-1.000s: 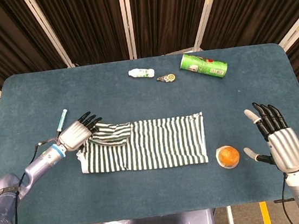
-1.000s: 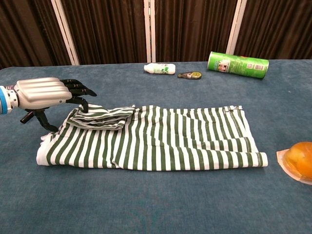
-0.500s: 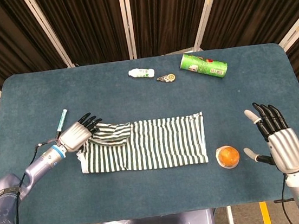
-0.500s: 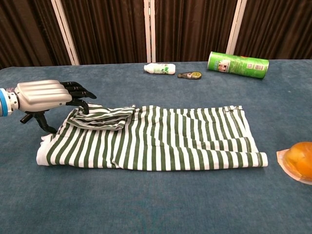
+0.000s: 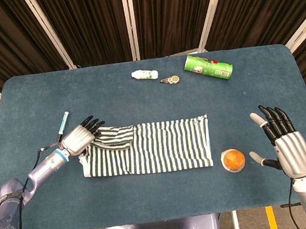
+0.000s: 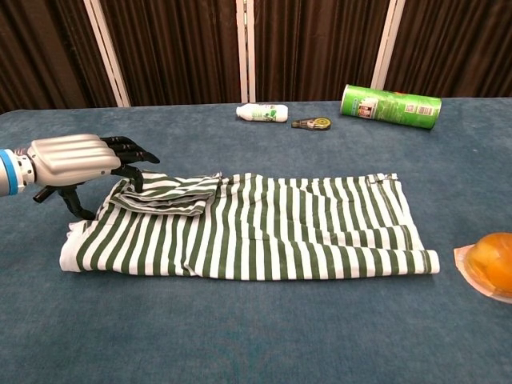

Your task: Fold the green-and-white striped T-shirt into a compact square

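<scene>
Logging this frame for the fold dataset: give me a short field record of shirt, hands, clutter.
shirt: striped T-shirt lies as a long band, left sleeve flap folded onto it
left hand: left hand at the shirt's left end, fingertips on the sleeve flap; grip not clear
right hand: right hand open, off the shirt
clutter: orange cup, green can, white bottle, pen
</scene>
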